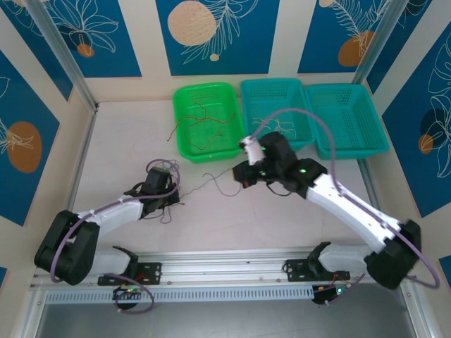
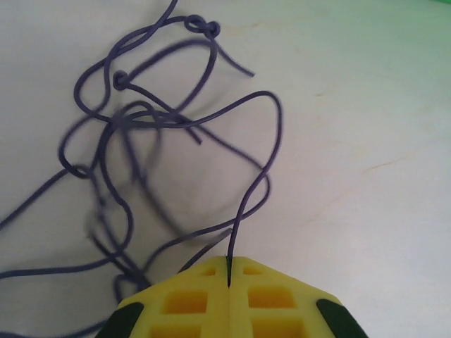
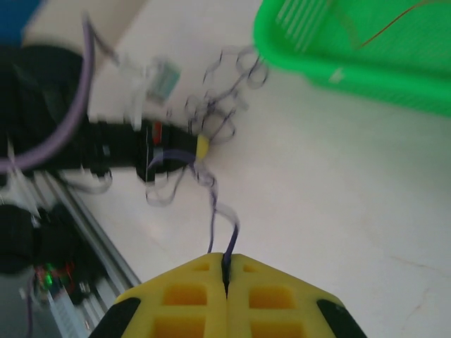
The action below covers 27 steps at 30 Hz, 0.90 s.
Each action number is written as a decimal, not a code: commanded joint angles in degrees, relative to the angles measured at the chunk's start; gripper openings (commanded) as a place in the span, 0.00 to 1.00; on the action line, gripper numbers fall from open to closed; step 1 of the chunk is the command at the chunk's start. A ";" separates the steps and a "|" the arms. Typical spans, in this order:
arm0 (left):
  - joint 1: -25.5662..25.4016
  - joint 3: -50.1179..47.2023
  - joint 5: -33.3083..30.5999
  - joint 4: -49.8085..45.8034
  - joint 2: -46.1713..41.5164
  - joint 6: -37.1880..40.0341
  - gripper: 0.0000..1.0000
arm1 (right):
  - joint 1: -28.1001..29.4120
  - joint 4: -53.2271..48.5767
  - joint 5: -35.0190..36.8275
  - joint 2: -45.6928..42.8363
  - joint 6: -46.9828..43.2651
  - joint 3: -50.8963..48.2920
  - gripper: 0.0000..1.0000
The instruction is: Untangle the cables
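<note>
The left gripper (image 2: 229,271) is closed tight on one strand of the purple cables (image 2: 162,125). The rest of that tangle lies on the table (image 1: 211,225), toward 11 o'clock from the fingers in the left wrist view. The right gripper (image 3: 227,267) is also clamped on a purple strand, which runs toward 12 o'clock. In the top view the left gripper is at 8 o'clock from the right one. The red cables (image 1: 204,123) lie in the green basket (image 1: 204,87), at 12 o'clock.
</note>
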 commanded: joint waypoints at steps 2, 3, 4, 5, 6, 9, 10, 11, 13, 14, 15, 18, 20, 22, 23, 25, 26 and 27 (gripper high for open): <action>1.46 -2.38 -5.55 -1.83 -1.11 -1.59 0.00 | -8.81 3.92 -1.89 -10.82 7.73 -4.35 0.00; 1.73 -2.68 -6.05 -1.92 -1.33 -1.90 0.00 | -11.12 3.11 0.02 -13.55 8.94 -4.95 0.00; 1.88 -3.03 -6.76 -1.88 -1.45 -2.31 0.00 | -13.35 1.71 2.36 -15.73 9.58 -5.04 0.00; 2.03 -3.30 -7.28 -1.75 -1.53 -2.72 0.00 | -15.44 0.17 3.99 -17.32 9.40 -4.83 0.00; 2.18 -3.55 -7.83 -1.67 -1.76 -3.03 0.00 | -17.69 -1.80 5.68 -19.01 9.14 -4.11 0.00; 2.28 -4.10 -9.49 -1.81 -1.90 -3.57 0.00 | -24.40 -6.01 6.53 -21.64 9.29 -1.92 0.00; 2.33 -4.19 -10.06 -2.04 -1.93 -3.81 0.00 | -26.79 -7.27 5.94 -21.96 9.36 -0.97 0.00; 2.39 -4.28 -10.60 -2.24 -1.94 -3.95 0.00 | -28.55 -8.32 5.92 -22.14 9.66 -0.09 0.00; 2.70 -4.53 -11.46 -2.69 -2.31 -4.08 0.00 | -32.13 -10.04 6.44 -22.60 10.63 1.43 0.00; 2.88 -4.62 -11.44 -2.71 -2.67 -3.83 0.00 | -33.50 -9.68 5.64 -22.92 11.10 1.52 0.00; 2.89 -4.71 -10.79 -2.28 -3.12 -2.80 0.06 | -34.45 -8.30 2.88 -23.20 11.23 1.12 0.00; 2.89 -5.50 -4.86 1.85 -6.28 1.89 0.26 | -34.62 -5.22 -5.74 -22.15 11.92 0.29 0.00; 2.83 -5.68 -1.37 3.18 -10.07 3.74 0.43 | -34.58 -4.98 -6.95 -21.23 12.94 0.68 0.00; 2.80 -5.68 -0.45 2.77 -15.40 4.28 0.61 | -34.66 -4.48 -5.98 -21.11 13.79 0.77 0.00; 2.80 -5.66 -0.67 2.30 -17.96 4.30 0.69 | -34.66 -4.25 -5.36 -21.23 14.01 0.77 0.00; 2.81 -5.36 -1.65 1.03 -23.62 4.28 0.88 | -34.75 -4.13 -3.94 -21.11 14.65 1.30 0.00; 2.80 -4.91 -1.87 0.26 -25.90 4.40 0.92 | -34.81 -4.29 -3.57 -20.94 14.76 1.65 0.00; 2.80 -4.22 -1.82 -0.84 -27.92 4.65 0.95 | -34.88 -4.52 -3.11 -20.72 15.02 2.20 0.00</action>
